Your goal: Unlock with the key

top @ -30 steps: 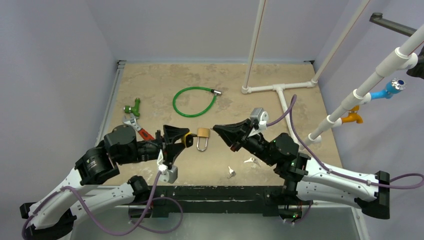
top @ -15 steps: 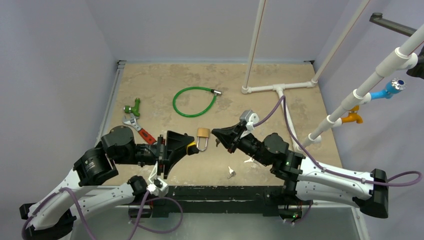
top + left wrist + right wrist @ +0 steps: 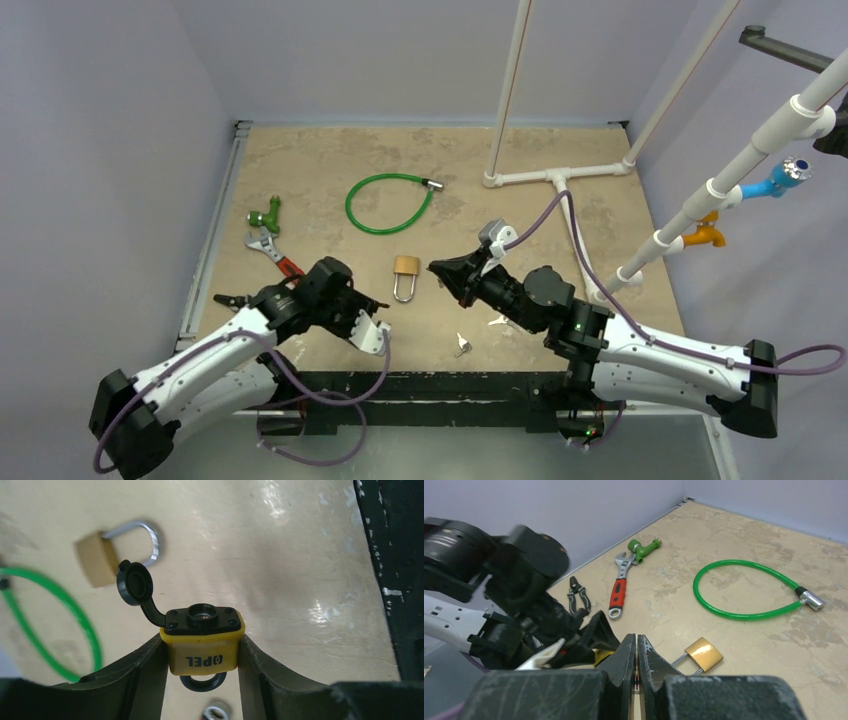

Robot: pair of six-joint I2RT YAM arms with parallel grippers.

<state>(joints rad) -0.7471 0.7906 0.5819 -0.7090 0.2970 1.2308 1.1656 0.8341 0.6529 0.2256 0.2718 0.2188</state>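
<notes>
**A:** Left wrist view first. What do the left jaws have?

**B:** They are clamped on the yellow padlock (image 3: pixel 204 659), with one finger (image 3: pixel 150 672) pressed against each side of its body. The keyhole end faces toward the wrist camera. The black dust cap (image 3: pixel 134 582) is flipped open to one side, and the dark shackle sits low between the fingers.

**A:** Where is it over the bench?

**B:** It is near the dark front edge, with bare bench (image 3: pixel 300 580) behind it. It is held clear of the surface. Beyond it the brass padlock (image 3: pixel 405 265) lies flat, and the green cable lock (image 3: pixel 349 207) lies further back.

**A:** And the right jaws?

**B:** They are pressed together. The right wrist view shows only a thin sliver between the pads, too little to name. From above, their tips point at the brass padlock, near it but apart.

**A:** Any keys?

**B:** Two lie loose on the bench. One key (image 3: pixel 462 344) is near the front edge. The other key (image 3: pixel 503 322) is just beside the right arm.

**A:** Anything else?

**B:** A red-handled wrench (image 3: pixel 618 587), a green fitting (image 3: pixel 642 546) and pliers (image 3: pixel 579 596) lie along the left side.
</notes>
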